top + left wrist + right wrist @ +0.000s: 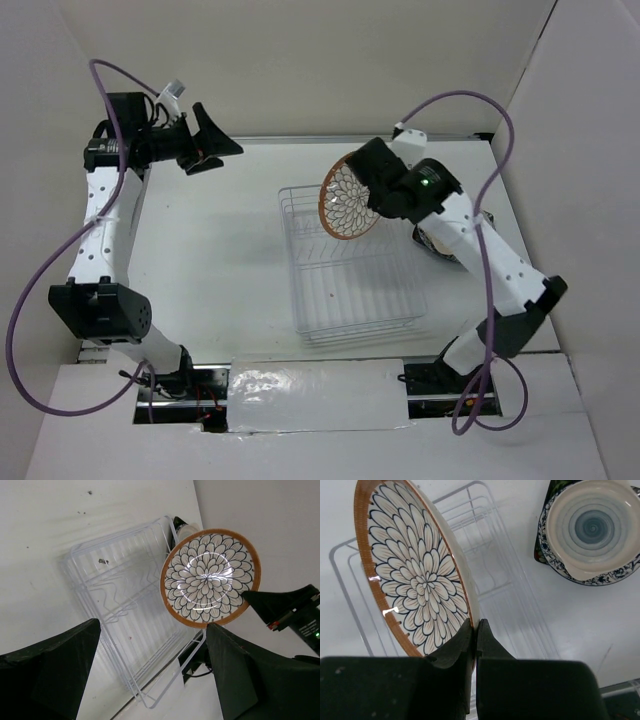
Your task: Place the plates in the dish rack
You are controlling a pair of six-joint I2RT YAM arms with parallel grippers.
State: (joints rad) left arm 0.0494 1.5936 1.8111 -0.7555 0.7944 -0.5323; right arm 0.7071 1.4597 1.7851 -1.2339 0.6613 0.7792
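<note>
A round plate (349, 200) with a brown rim and a petal pattern hangs on edge above the far end of the wire dish rack (352, 268). My right gripper (475, 626) is shut on the plate's rim (410, 575). The same plate (210, 577) faces the left wrist view, over the rack (125, 610). More plates (590, 527) sit stacked on the table right of the rack, a white one with a blue centre on top of a dark-rimmed floral one. My left gripper (212, 142) is open and empty, high at the far left, well away from the rack.
The stack of plates (440, 243) shows only partly in the top view, behind the right arm. White walls close in the table at the back and both sides. A crinkled foil-like sheet (315, 392) lies at the near edge between the arm bases.
</note>
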